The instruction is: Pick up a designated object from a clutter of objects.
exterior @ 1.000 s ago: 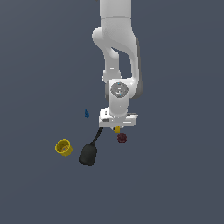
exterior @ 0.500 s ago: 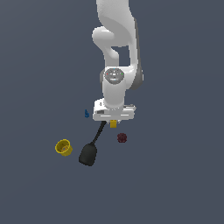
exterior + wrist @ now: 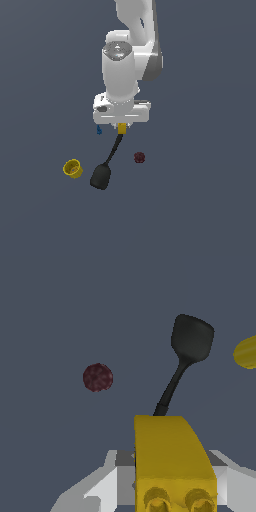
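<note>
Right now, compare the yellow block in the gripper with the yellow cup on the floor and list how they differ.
The yellow block is angular, with two studs showing in the wrist view; the yellow cup is round and open-mouthed.
The block is clamped in the gripper; the cup rests free, beside the black spatula on the exterior view's left.
In the exterior view the block looks smaller than the cup.
Both are the same bright yellow.

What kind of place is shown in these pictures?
Probably a simulated test scene, not a real room: plain grey floor, flat rendered look, a white arm whose gripper holds a yellow block above scattered small objects.
</note>
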Available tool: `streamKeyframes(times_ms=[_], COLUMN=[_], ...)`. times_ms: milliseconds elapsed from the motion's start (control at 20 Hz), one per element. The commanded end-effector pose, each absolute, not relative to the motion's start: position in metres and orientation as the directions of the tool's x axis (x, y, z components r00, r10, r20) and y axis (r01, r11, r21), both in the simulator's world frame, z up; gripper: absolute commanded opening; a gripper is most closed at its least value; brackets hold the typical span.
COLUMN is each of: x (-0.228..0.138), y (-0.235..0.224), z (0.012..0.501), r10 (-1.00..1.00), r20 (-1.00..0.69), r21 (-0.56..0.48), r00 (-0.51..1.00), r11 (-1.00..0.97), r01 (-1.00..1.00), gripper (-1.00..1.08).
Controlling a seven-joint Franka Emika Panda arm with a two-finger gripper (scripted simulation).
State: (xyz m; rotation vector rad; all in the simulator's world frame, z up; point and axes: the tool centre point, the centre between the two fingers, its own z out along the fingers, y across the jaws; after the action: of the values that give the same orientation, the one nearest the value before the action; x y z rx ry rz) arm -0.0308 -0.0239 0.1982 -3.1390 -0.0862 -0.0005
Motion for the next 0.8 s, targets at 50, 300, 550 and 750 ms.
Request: streamKeyframes(times_ms=[50, 300, 550, 750], x=[-0.030, -0.027, -0.024, -0.022], y=[-0.035, -0.051, -0.064, -0.071], z=[0.234, 0.283, 0.321, 0.342], r10=[0.055, 0.055, 0.055, 0.055], r20=[0.000, 0.000, 0.000, 0.000], r21=[-0.002, -0.002, -0.001, -0.001], r00=[0.998, 0.998, 0.998, 0.999], r11=[-0.998, -0.998, -0.998, -0.999], r01=[0.055, 0.055, 0.055, 0.055], gripper=[-1.00, -1.00, -1.00, -1.00])
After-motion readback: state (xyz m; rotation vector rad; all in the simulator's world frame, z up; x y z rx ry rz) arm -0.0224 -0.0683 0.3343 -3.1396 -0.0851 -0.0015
